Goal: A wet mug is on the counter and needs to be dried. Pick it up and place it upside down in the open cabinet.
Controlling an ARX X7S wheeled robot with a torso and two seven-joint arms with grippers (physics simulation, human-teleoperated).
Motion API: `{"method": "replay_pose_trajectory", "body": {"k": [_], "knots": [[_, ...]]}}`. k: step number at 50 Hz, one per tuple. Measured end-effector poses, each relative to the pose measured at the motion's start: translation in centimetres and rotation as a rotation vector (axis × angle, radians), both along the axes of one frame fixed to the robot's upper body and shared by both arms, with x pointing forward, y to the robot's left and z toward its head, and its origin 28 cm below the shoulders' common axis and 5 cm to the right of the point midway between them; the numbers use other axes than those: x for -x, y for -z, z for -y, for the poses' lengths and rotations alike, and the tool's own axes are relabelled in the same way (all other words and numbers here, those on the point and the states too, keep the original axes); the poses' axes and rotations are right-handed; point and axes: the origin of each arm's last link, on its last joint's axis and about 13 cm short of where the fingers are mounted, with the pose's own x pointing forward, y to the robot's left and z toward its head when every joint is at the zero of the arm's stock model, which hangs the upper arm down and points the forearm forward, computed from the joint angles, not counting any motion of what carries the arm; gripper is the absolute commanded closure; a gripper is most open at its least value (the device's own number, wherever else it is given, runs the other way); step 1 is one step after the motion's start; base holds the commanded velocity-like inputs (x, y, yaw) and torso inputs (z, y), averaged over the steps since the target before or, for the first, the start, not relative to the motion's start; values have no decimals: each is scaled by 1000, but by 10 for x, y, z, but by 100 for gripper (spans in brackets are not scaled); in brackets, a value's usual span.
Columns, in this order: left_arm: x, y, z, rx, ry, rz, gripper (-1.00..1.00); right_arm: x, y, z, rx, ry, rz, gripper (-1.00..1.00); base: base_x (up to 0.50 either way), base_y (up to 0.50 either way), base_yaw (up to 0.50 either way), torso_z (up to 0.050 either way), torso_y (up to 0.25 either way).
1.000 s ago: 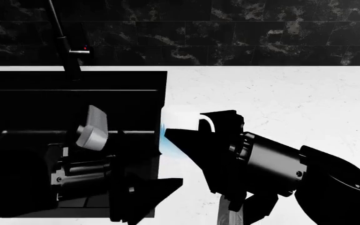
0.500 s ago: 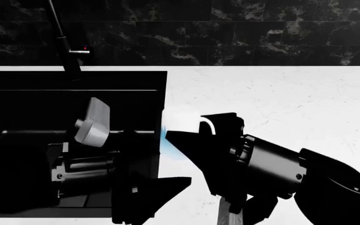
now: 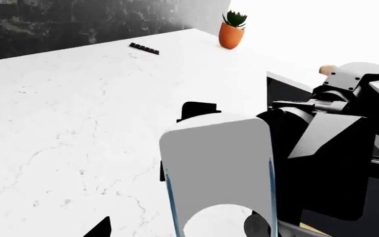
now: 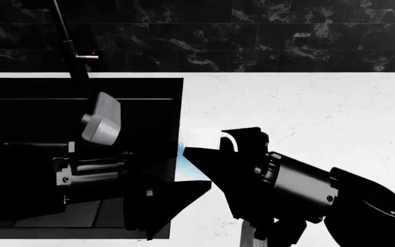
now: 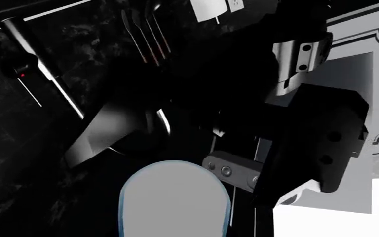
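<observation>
Currently it cannot be told whether the right gripper [image 4: 208,154] fingers beside the sink [image 4: 81,103] grip a mug.

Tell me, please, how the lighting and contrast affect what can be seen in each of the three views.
Head view: the white finger pad almost melts into the bright counter, while the right gripper and sink are near-black silhouettes. Left wrist view: evenly lit, veins sharp, the potted plant clear. Right wrist view: mostly dark, so outlines are hard to separate.
</observation>
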Motion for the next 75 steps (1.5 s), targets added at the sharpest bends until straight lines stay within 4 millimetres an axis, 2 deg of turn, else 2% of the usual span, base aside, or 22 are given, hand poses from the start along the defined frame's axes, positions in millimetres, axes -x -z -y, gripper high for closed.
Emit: {"method": "replay_pose_trajectory", "body": {"k": [36,59,60,75], "knots": [[3,-5,-1,-37,21,-8,-100,-3,2,1,-8,16,28,100,0,0,0,0,0],[-1,-18,0,-25,-4,25,-100,-2,7,1,-4,8,13,100,0,0,0,0,0],[-1,-19,0,-26,-5,25,100,-1,7,1,-4,8,13,100,0,0,0,0,0],[0,-19,-1,-32,14,25,100,-1,7,1,-6,16,10,100,0,0,0,0,0]]}}
